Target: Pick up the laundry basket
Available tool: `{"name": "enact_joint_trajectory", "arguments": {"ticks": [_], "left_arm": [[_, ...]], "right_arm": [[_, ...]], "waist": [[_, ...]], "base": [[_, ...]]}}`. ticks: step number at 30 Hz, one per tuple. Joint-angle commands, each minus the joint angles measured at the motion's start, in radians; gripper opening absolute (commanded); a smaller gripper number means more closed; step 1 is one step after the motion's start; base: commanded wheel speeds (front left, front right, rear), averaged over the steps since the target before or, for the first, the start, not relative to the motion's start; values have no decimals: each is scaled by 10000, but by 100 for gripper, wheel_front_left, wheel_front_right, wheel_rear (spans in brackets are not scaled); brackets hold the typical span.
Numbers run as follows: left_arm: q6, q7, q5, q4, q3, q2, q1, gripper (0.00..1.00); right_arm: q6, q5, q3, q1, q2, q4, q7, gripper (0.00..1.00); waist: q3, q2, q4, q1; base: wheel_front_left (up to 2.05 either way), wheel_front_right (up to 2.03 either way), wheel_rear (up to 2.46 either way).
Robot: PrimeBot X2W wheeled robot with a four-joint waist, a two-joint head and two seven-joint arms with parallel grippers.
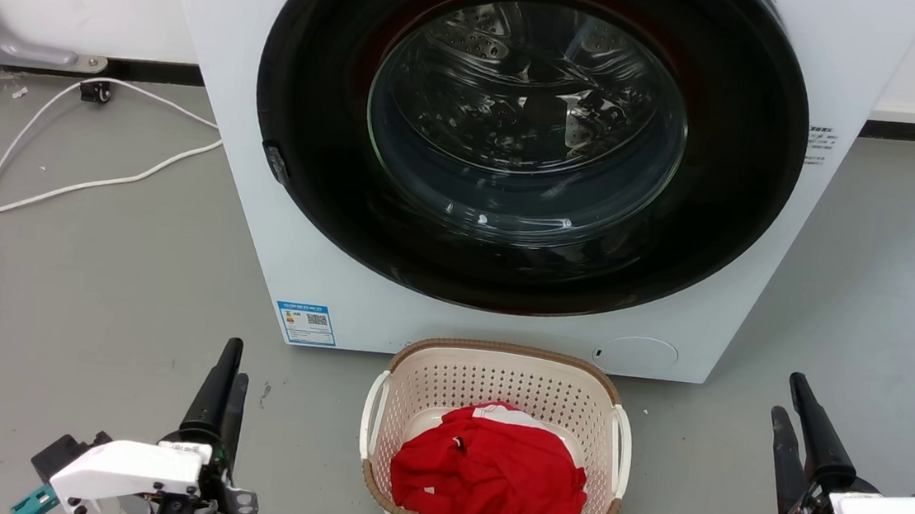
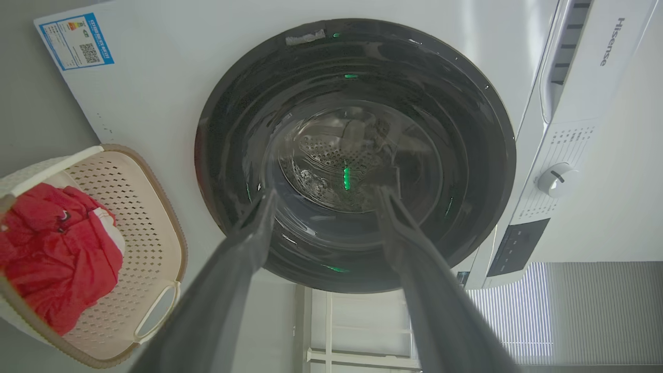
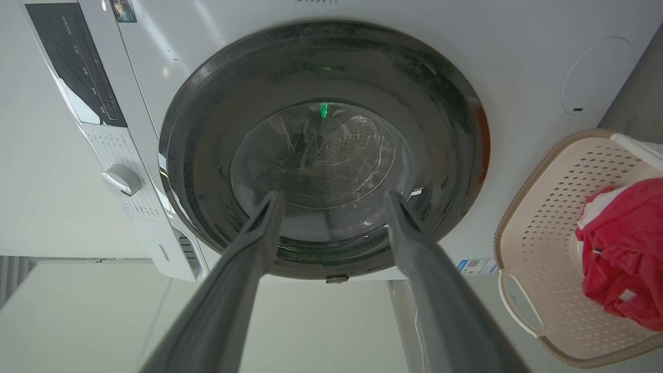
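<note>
The laundry basket [image 1: 497,376], cream perforated plastic with a brown rim and white side handles, stands on the grey floor just in front of the washing machine. A red garment [image 1: 488,471] lies inside it. My left gripper [image 1: 236,362] is raised above the floor to the basket's left, well apart from it, fingers pointing at the machine. My right gripper [image 1: 786,396] sits likewise to the basket's right. In the left wrist view my left gripper [image 2: 327,192] is open and empty, the basket [image 2: 155,217] at the left edge. My right gripper [image 3: 332,195] is open too, the basket [image 3: 544,217] at its right.
The white washing machine [image 1: 264,190] with its round dark glass door [image 1: 527,122] shut rises right behind the basket. A white cable [image 1: 58,189] snakes over the floor at the left. Bare grey floor lies between each gripper and the basket.
</note>
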Motion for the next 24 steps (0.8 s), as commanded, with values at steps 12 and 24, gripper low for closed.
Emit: {"name": "enact_joint_trajectory", "arguments": {"ticks": [12, 24], "left_arm": [[-12, -559, 2491, -465, -528, 28, -282, 100], [193, -997, 5589, -552, -870, 14, -332, 100]], "right_arm": [[15, -2254, 196, -75, -197, -327, -582, 100], [16, -6230, 234, -60, -256, -488, -952, 100]], "waist": [[21, 0, -28, 0], [14, 0, -16, 0]], "base": [[0, 0, 0], [0, 0, 0]]}}
